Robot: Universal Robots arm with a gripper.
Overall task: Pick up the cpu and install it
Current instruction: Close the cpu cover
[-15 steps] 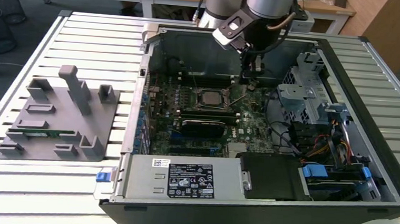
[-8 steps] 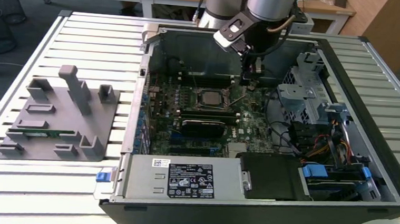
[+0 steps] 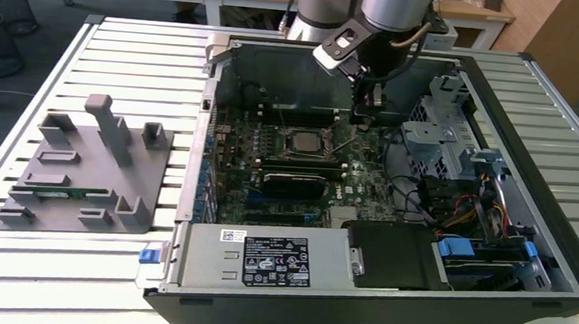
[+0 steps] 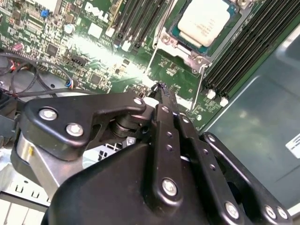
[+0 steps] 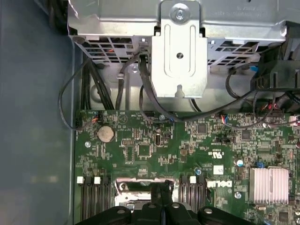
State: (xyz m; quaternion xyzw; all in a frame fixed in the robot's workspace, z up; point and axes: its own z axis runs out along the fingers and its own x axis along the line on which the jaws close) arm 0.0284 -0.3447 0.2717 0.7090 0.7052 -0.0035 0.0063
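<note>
Cpu [image 3: 305,142] seated in its socket, gripper [image 3: 366,115] hung over the motherboard [image 3: 371,158] just beside it

In second wrist view the cpu [image 4: 204,21] is ringed by the metal socket frame [image 4: 164,44]; gripper [image 4: 162,90] jaws are pressed together w/ nothing btwn them, near the thin lever [image 4: 200,86]. Grey fixture [image 3: 84,186] w/ green memory stick [image 3: 60,189] is seen on the table [image 3: 124,51], to exterior view's left of the case [image 3: 382,306]
</note>
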